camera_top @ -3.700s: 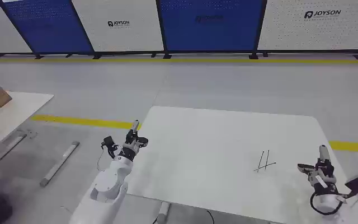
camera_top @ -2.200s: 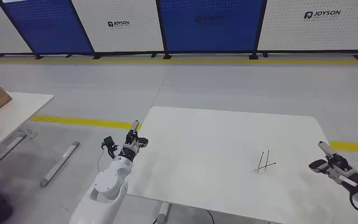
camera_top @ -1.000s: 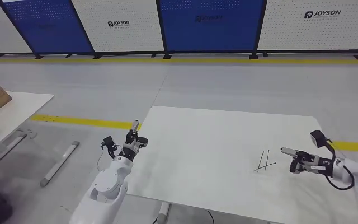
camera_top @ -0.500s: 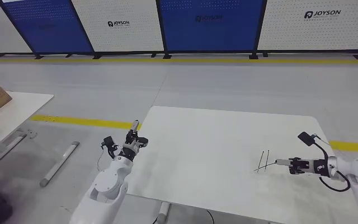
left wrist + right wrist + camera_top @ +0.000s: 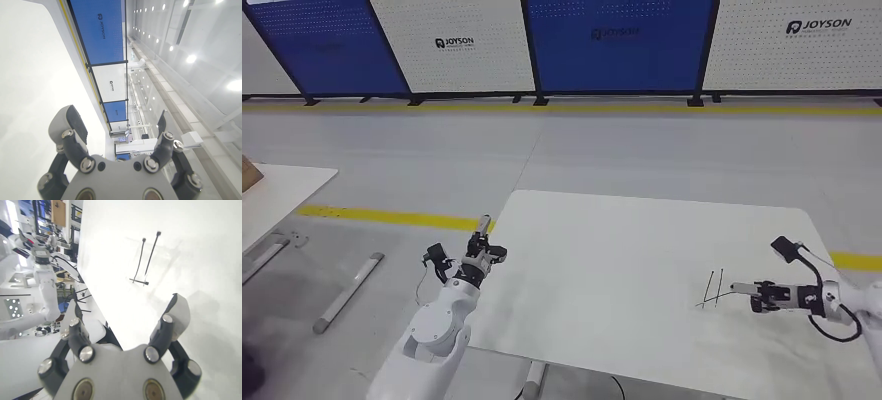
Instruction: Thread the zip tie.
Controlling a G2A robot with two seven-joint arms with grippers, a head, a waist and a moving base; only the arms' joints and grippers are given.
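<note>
Running along the far side of the hall is a wall of blue and white panels (image 5: 622, 45). In front of it, past grey floor (image 5: 542, 150) marked with yellow lines, sits the white tabletop (image 5: 622, 250).

The left arm (image 5: 442, 320) stands just off the tabletop's left edge, and the left claw (image 5: 483, 228) points up and away beside that edge. Seen from its own wrist, its fingers (image 5: 79, 125) are spread wide with nothing between them.

The right arm (image 5: 832, 300) comes in low from the right side, over the near right part of the tabletop. The right claw (image 5: 739, 290) is aimed at the ties. Its fingers (image 5: 179, 308) are also wide apart and empty, and a patch of bare tabletop separates them from the ties.

The zip ties (image 5: 716, 288) are three thin black strips lying flat on the right part of the tabletop, nearer its front edge than its back. Two lie side by side, almost parallel. The third lies crosswise (image 5: 139, 281) at the ends nearest the right claw. Both of the pair cross it. The pair's small heads sit at the ends away from the crosswise one.
</note>
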